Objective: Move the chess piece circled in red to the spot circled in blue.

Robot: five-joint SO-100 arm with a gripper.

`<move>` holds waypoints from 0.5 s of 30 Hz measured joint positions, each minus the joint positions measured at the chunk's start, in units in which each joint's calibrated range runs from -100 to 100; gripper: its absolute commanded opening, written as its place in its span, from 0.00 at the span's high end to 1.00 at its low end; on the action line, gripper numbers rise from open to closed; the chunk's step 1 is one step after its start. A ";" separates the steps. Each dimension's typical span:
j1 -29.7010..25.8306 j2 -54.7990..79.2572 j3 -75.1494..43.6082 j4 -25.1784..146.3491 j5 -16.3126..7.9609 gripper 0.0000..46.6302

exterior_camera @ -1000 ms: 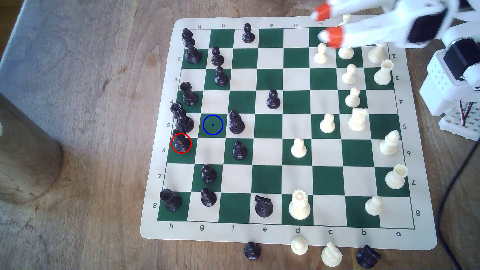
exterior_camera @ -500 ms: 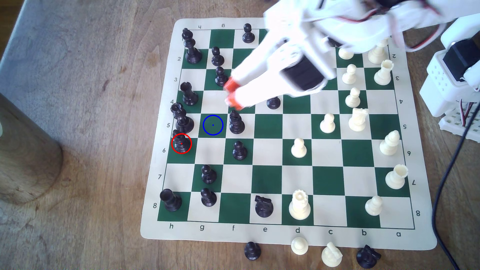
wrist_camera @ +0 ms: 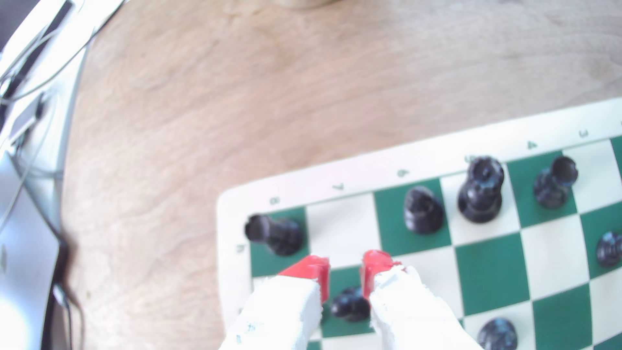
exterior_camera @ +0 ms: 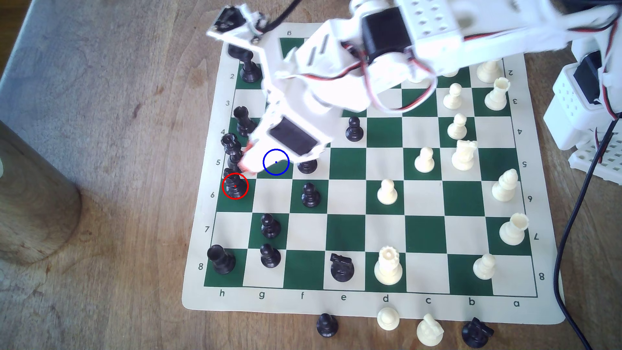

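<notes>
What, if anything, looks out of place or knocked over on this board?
Nothing looks toppled or spilled. Only oddity: four pieces sit off the mat on the table, along its lettered edge in the exterior view: a black pawn, white pawn, white knight and black knight.

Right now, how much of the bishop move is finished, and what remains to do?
Nothing is finished: the black bishop stands on its red-ringed square, not gripped. In hand: the gripper hovers close to it, near the tall crowned black piece, jaws apart and empty. Left: close on the bishop, lift it, and set it on the blue-ringed green square, which holds no piece.
</notes>
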 measured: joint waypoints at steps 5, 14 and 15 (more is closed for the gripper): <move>1.25 7.46 -7.32 0.96 -0.05 0.86; 3.91 11.90 -10.75 0.96 0.63 0.79; 3.91 11.98 -10.75 0.96 0.63 0.77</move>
